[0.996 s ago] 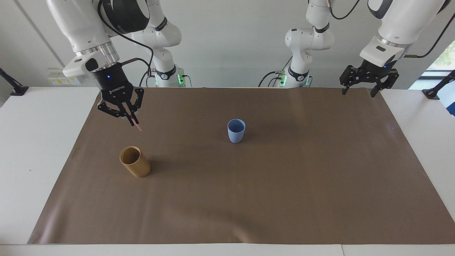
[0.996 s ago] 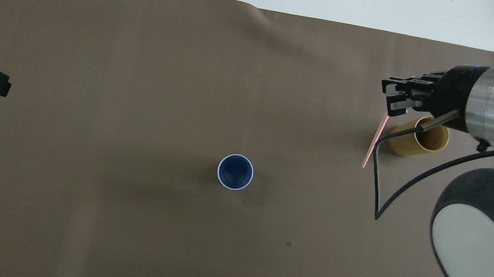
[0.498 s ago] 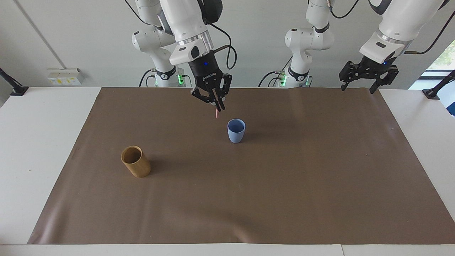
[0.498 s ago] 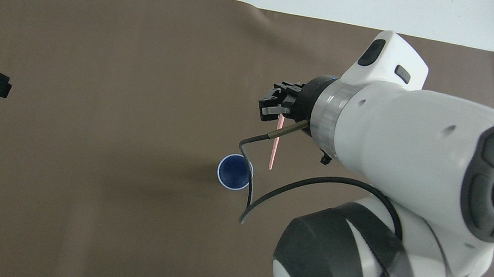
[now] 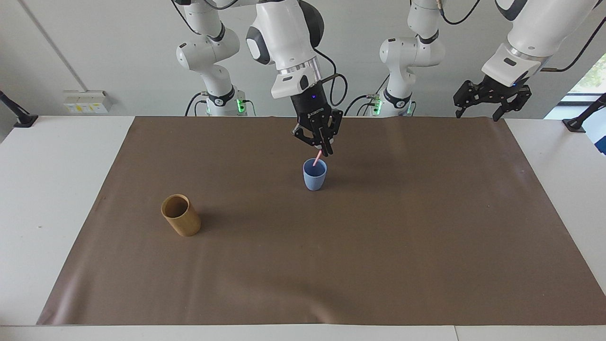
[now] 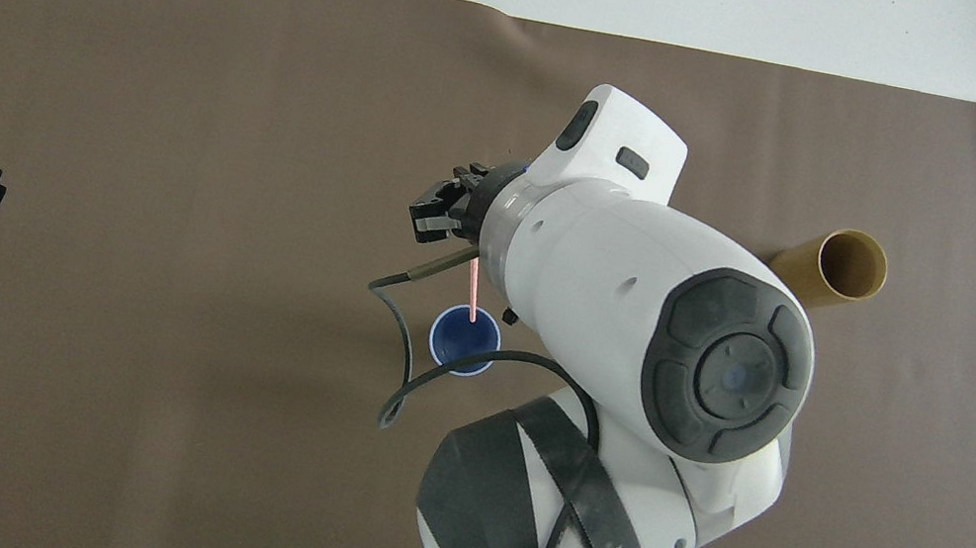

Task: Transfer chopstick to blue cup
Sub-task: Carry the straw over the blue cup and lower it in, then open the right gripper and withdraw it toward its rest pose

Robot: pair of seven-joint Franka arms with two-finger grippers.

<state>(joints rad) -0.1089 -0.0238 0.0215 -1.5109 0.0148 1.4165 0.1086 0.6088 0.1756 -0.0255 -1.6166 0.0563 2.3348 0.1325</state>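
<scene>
A thin pale pink chopstick point(image 5: 318, 157) hangs tilted from the right gripper point(image 5: 325, 150), its upper end pinched between the fingers, which are pressed together on it. Its lower tip reaches down inside the mouth of the blue cup point(image 5: 314, 174); whether the tip touches the cup's wall or floor cannot be told. In the overhead view the stick point(image 6: 473, 290) runs from the right gripper point(image 6: 448, 217) down to the opening of the blue cup point(image 6: 447, 339), its tip over the inner part of the rim farther from the robots.

The blue cup stands upright on the brown mat point(image 5: 360, 246) that covers the counter point(image 5: 42, 189), about midway between the two arms' ends. The right gripper is directly over it, well above the rim.

A tan cylinder point(image 5: 180, 215) stands upright toward the right arm's end of the counter, well apart from the blue cup and farther from the robots than it.

The left gripper point(image 5: 479, 112) waits over the mat's edge at the left arm's end, its fingers spread and holding nothing.
</scene>
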